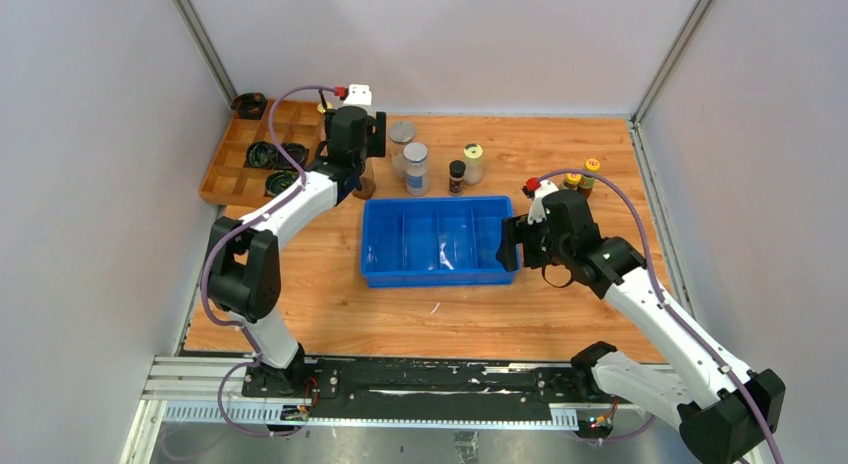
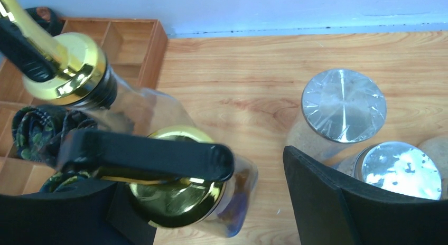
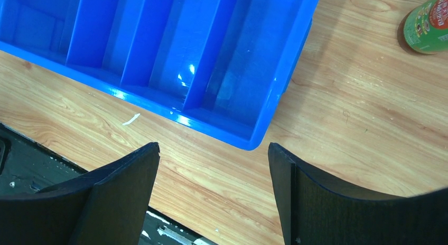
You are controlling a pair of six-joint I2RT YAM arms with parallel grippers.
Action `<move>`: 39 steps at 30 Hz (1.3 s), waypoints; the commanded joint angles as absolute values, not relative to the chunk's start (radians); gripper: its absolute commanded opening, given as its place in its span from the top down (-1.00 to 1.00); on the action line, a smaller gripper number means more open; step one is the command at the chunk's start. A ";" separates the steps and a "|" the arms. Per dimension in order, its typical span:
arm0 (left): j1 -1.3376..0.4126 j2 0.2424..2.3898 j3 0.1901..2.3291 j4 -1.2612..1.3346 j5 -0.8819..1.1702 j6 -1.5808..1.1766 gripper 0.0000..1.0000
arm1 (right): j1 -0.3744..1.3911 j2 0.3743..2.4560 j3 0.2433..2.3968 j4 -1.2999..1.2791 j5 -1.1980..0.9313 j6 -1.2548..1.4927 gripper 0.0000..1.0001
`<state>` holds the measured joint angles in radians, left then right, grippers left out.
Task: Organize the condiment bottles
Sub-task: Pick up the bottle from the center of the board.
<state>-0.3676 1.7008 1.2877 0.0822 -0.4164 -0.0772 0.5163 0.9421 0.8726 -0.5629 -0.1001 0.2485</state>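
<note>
L gripper [image 2: 222, 195] is up by the wood tray [image 1: 228, 182], at 10 o'clk from the blue bin [image 1: 437, 276]. Its jaws are apart. A gold-top bottle [image 2: 174, 203] sits btwn them, close to the L jaw, not squeezed. A 2nd gold-top bottle [image 2: 68, 63] stands at 10 o'clk from it. Two silver-lid jars [image 2: 342, 103], a small black-cap bottle [image 1: 457, 176] & a cream-lid jar [image 1: 473, 162] stand at 12 o'clk from the bin. Two yellow-cap bottles [image 1: 592, 169] are at 2 o'clk. R gripper [image 3: 214, 166] hangs at the bin's 3 o'clk end, jaws apart, nothing in them.
</note>
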 commanded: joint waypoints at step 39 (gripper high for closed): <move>-0.359 1.494 1.324 -0.070 -0.486 -0.100 0.35 | 0.529 0.886 0.781 -0.546 -0.121 0.296 -0.58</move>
<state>-0.3630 1.5723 1.2713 -0.0704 -0.4572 -0.1226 0.5163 0.9058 0.7910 -0.5423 -0.1055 0.2756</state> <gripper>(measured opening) 0.436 0.791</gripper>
